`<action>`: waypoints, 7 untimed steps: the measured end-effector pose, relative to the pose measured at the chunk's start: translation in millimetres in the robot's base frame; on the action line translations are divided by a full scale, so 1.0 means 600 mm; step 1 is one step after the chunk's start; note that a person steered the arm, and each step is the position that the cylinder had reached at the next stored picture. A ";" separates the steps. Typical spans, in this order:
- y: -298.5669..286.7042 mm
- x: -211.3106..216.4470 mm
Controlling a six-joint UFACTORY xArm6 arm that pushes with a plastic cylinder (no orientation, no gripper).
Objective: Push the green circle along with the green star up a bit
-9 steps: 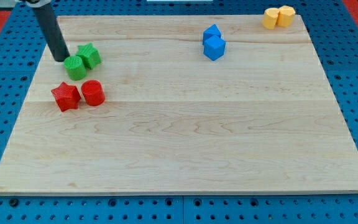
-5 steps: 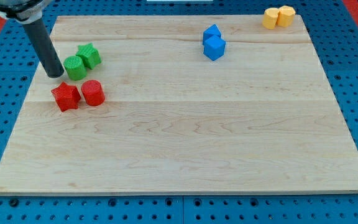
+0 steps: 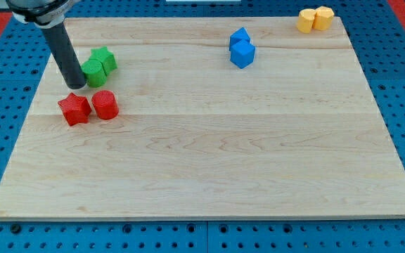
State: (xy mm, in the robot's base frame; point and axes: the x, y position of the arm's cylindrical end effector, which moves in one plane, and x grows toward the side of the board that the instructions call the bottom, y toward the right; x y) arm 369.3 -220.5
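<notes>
The arm has no gripper, only a rod; my tip (image 3: 77, 85) sits at the green circle's (image 3: 93, 72) lower-left edge, apparently touching; green star (image 3: 105, 60) adjoins circle at upper right, near board's upper-left; the push up prob. only begun, most travel left.

No text, label, brand or number can be read anywhere. The pale wooden board (image 3: 209, 140) is unmarked. The small coloured blocks are unmarked too.

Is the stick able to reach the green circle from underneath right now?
Probably yes. My tip sits at the green circle's lower left edge, apparently touching it, above the red star; nothing lies between them.
</notes>
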 end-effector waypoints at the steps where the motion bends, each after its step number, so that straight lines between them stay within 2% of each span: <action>1: 0.001 -0.032; 3: 0.014 -0.085; 5: 0.048 -0.093; 7: -0.002 -0.105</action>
